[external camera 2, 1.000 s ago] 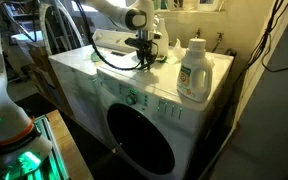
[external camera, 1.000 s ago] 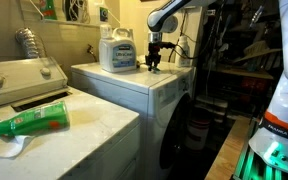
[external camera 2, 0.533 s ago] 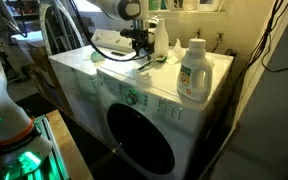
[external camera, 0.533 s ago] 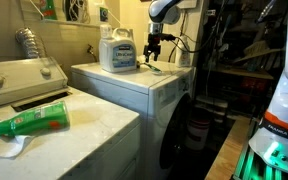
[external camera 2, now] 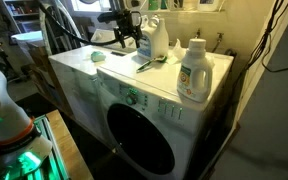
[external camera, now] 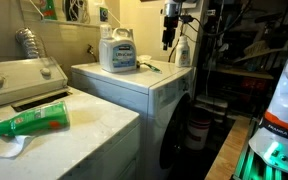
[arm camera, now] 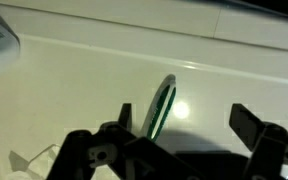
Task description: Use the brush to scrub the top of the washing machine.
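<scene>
- The fingers (arm camera: 246,120) stand wide apart with nothing between them, as I see it in my wrist view; they hold nothing.
- In both exterior views the fingers (external camera: 168,38) (external camera 2: 125,36) hang in the air above the front part of the washing machine (external camera: 134,85) (external camera 2: 114,85), touching nothing.
- The brush (arm camera: 161,108) lies flat on the white top below them. In the wrist view it falls inside the gap, closer to the finger on the picture's left side.
- In the exterior views the brush (external camera: 150,67) (external camera 2: 144,65) lies loose on the desk, the machine's flat top, well clear of the fingers.
- A detergent jug (external camera: 117,50) (external camera 2: 192,72) stands upright on the same desk, near the brush.
- A white bottle (external camera: 182,50) (external camera 2: 159,40) stands upright well away from the fingers.
- A green bottle (external camera: 29,122) lies on its side on the neighbouring white appliance (external camera: 84,140).
</scene>
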